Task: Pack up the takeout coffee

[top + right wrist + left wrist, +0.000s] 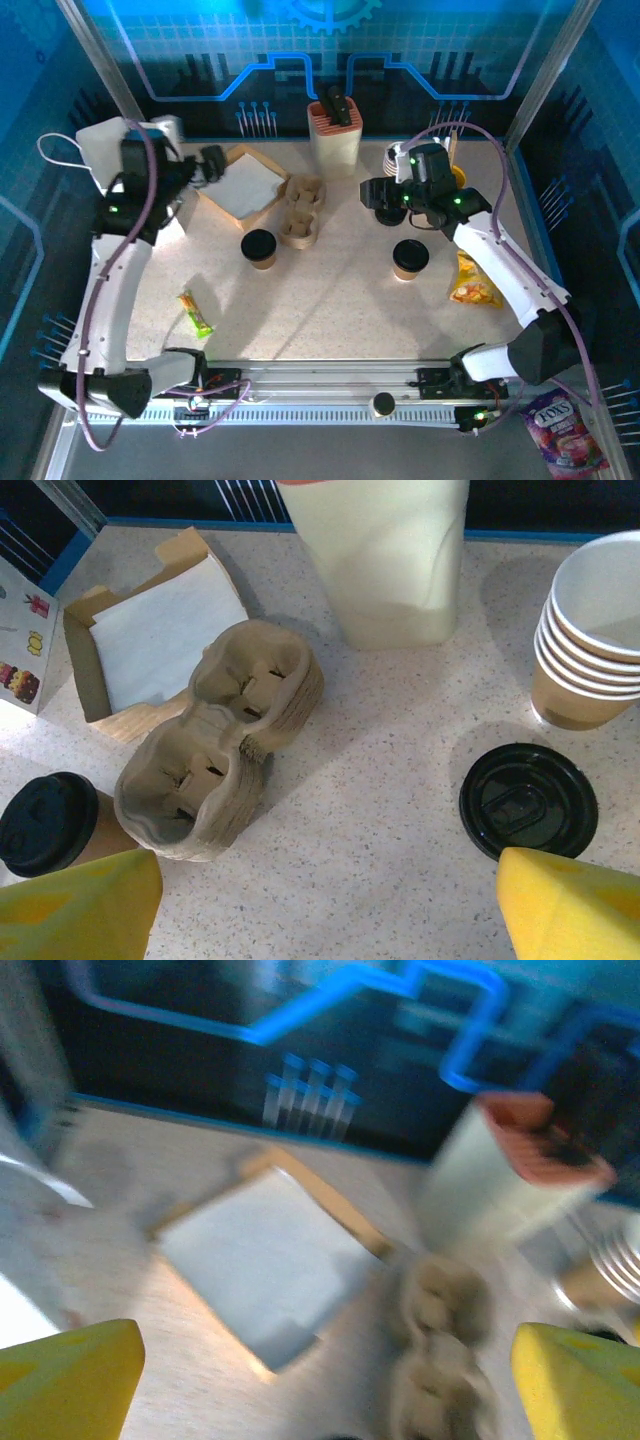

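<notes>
**Both grippers open; two coffees stand loose on the table**

At the far left of the top view, a white package [100, 150] sits at the back corner of the table [340, 300]. The left gripper [210, 163] hovers beside it, at the left edge of the napkin tray [243, 183]. In its wrist view the yellow fingers [65, 1375] stand wide apart and released, with nothing between them. That view is blurred, but the tray and the carrier stack can be made out below. Toward the front, a green-and-orange snack bar [196, 313] lies alone.

The left coffee [258, 247], tan with a black lid, stands upright just in front of the tray and just beside the carrier stack [300, 210], a pile of nested pulp two-cup holders. I cannot tell whether cup and stack touch. Behind the stack stands a cream holder [334, 130] with black things sticking out of its top.

The right gripper [378, 195] hangs to the right of the stack. Its fingers [570, 905] are spread and hold nothing. A loose lid [528, 800] lies flat on the table just by the right-hand finger, and behind it stand nested lidless cups [590, 650].

The right coffee [410, 258], lidded and upright, stands in front of the right gripper, well apart from the left coffee. A yellow snack bag [472, 282] lies just to its right. A purple bag [565, 430] lies off the table at the near right.
</notes>
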Controlling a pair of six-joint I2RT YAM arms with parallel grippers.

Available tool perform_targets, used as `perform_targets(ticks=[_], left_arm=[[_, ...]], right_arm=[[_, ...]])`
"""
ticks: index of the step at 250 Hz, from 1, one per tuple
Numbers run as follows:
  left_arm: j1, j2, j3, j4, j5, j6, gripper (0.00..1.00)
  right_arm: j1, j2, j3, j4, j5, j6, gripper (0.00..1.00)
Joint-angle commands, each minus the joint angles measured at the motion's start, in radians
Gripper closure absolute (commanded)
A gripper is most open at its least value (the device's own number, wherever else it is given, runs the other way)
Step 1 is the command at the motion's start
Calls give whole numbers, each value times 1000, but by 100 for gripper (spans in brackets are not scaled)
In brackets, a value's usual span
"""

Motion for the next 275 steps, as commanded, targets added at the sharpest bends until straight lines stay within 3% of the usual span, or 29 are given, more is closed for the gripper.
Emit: perform_targets(ticks=[1,51,93,158,275], left_arm=[[133,86,87,-123,-28,31,7],[298,305,291,-176,14,15,11],[348,515,481,-230,40,11,20],[358,759,767,-399,-12,56,36],[359,905,900,-486,13,73,56]], right_arm=[[10,25,-39,41,-37,22,12],[9,18,-90,68,-62,16,13],[7,35,-105,76,-89,15,12],[-6,54,-131,92,-91,2,12],[-15,74,-137,68,-126,12,12]])
